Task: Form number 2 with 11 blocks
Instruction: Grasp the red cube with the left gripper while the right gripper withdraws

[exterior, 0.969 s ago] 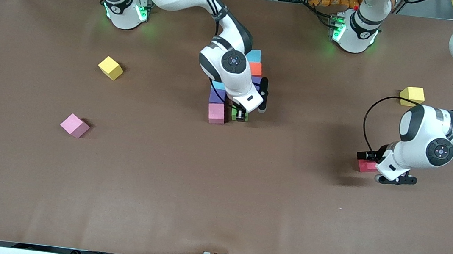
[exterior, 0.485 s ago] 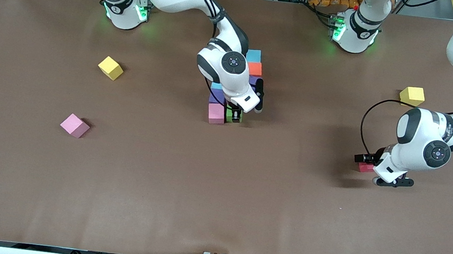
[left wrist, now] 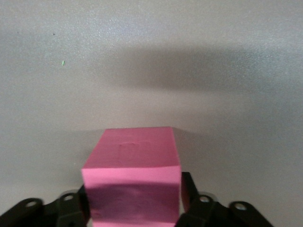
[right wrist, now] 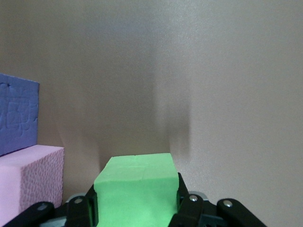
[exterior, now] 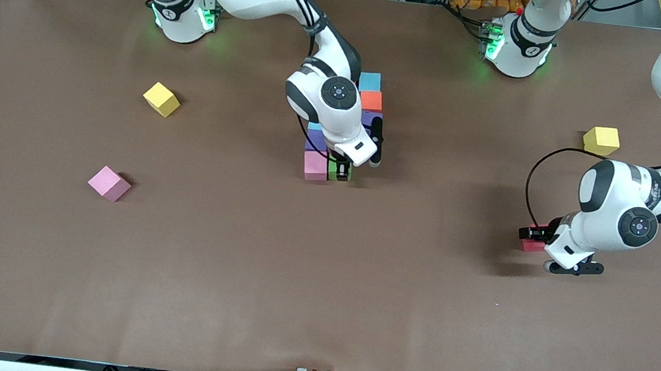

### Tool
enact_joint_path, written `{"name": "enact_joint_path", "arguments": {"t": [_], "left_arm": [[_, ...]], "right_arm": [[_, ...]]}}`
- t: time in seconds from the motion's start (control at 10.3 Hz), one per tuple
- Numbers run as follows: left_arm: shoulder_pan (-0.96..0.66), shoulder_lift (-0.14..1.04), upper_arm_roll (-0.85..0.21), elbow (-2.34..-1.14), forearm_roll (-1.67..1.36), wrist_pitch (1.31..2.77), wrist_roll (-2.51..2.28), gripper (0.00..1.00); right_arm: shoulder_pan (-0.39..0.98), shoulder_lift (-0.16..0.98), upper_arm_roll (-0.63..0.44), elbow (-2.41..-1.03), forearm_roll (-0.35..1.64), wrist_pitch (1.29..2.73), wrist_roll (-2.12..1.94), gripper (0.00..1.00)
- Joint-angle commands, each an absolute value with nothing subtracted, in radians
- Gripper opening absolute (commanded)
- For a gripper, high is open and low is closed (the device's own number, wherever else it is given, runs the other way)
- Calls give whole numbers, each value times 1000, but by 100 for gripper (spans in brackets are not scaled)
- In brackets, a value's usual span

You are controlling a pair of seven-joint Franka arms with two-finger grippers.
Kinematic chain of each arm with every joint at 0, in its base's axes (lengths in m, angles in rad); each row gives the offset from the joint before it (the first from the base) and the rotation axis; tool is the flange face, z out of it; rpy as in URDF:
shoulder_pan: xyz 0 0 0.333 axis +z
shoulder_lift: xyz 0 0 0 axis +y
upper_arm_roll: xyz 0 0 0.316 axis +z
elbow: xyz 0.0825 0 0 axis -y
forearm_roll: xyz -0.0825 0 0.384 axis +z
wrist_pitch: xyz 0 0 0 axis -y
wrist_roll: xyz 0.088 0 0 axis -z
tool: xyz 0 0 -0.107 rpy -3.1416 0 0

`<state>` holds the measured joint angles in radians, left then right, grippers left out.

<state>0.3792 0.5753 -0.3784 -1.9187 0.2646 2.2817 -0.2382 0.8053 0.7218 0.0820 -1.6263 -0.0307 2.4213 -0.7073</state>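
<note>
Since one second ago the right gripper [exterior: 339, 170] has carried the small matte green foam cube [exterior: 336, 171] in toward the pink foam cube [exterior: 315, 166] at the near end of the figure, and the left gripper [exterior: 539, 235] has drawn its fingers in around the red foam cube [exterior: 530, 242].

The green cube is clamped between the right gripper's fingers, just beside that pink cube, apparently to extend the bottom row of the 2. The red cube lies toward the left arm's end of the table; the left wrist view shows it seated between the fingers, which are still closing on it, probably for a lift.

The figure so far stacks light blue [exterior: 370, 81], orange [exterior: 371, 100] and purple foam cubes [exterior: 315, 141] toward the bases.

Apart from it lie a loose pink foam cube [exterior: 109, 183] and two yellow foam cubes [exterior: 161, 98], [exterior: 601, 140] on the brown table [exterior: 319, 284]
</note>
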Motion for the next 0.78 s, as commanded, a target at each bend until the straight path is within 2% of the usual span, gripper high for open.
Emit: {"name": "enact_joint_path", "arguments": {"t": [0.0,0.1,0.19,0.39,0.48,0.58,0.68], "left_arm": [[374,584,-383,-1902,291,2287,-261,71],[373,592,-383,-1901,291,2287,-262,67],[371,594,-383,-1891,291,2287,-264,65],[368,592,-390,-1890,279,2287,-303,50],[358,591,-394,-1890,279,2286,-366,37],[326,585,-394,-1890,278,2286,-436,30],[305,583,-394,-1890,278,2286,-507,28]], "right_arm": [[795,707,91,-1652,-60,2439,-683,0],[796,707,91,-1651,-60,2439,-666,11],[796,707,91,-1649,-60,2439,-625,99],[793,703,92,-1641,-48,2430,-614,100],[792,693,94,-1643,-46,2424,-609,100],[792,675,94,-1644,-46,2402,-607,100],[788,646,95,-1644,-45,2363,-609,100]]}}
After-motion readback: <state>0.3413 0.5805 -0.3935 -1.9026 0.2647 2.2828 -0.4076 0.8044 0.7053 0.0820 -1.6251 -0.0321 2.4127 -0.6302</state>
